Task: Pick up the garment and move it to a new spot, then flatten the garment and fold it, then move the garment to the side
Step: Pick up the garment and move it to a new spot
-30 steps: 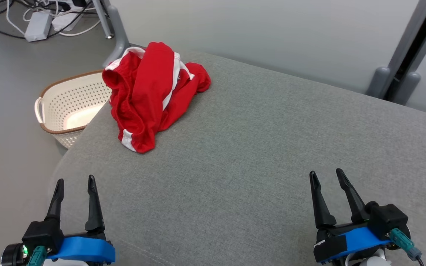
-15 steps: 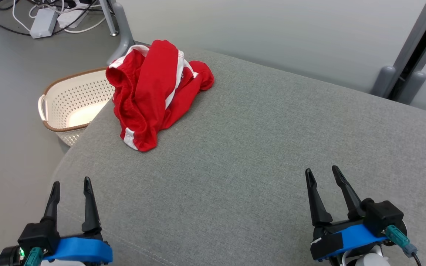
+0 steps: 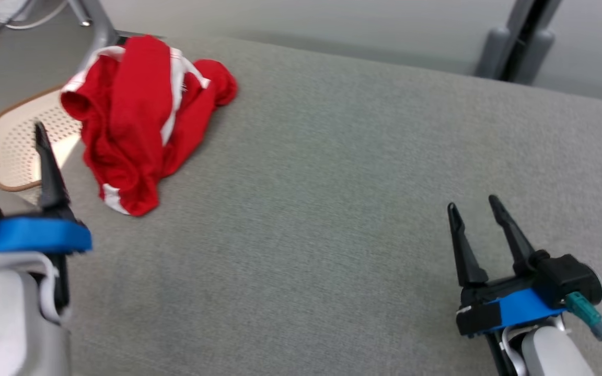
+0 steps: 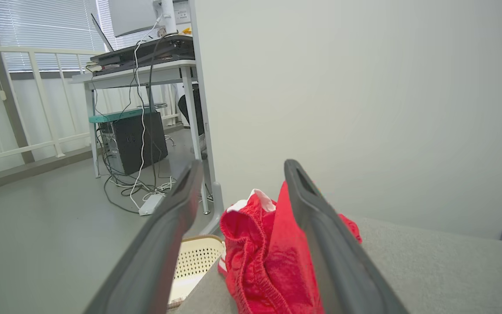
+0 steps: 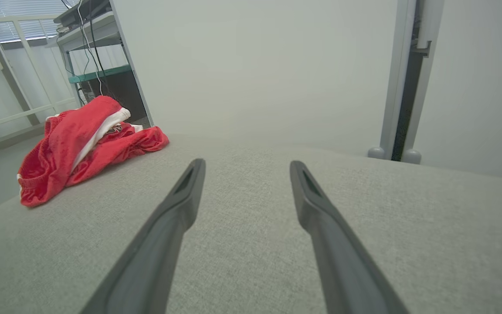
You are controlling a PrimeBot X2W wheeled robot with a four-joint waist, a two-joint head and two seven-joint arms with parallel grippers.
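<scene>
If left gripper [image 3: 12, 130] pinches loosely: garment [image 3: 134, 115], upper left, slips off cushion [image 3: 332, 183] into basket [image 3: 19, 149].
Right gripper [image 3: 473, 202]: fingers spread, empty, like left.

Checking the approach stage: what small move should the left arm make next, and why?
Probably ease the left gripper forward onto the crumpled red garment: its jaws stand open and empty, and the garment lies untouched just ahead, near the left edge of the grey cushion.
</scene>
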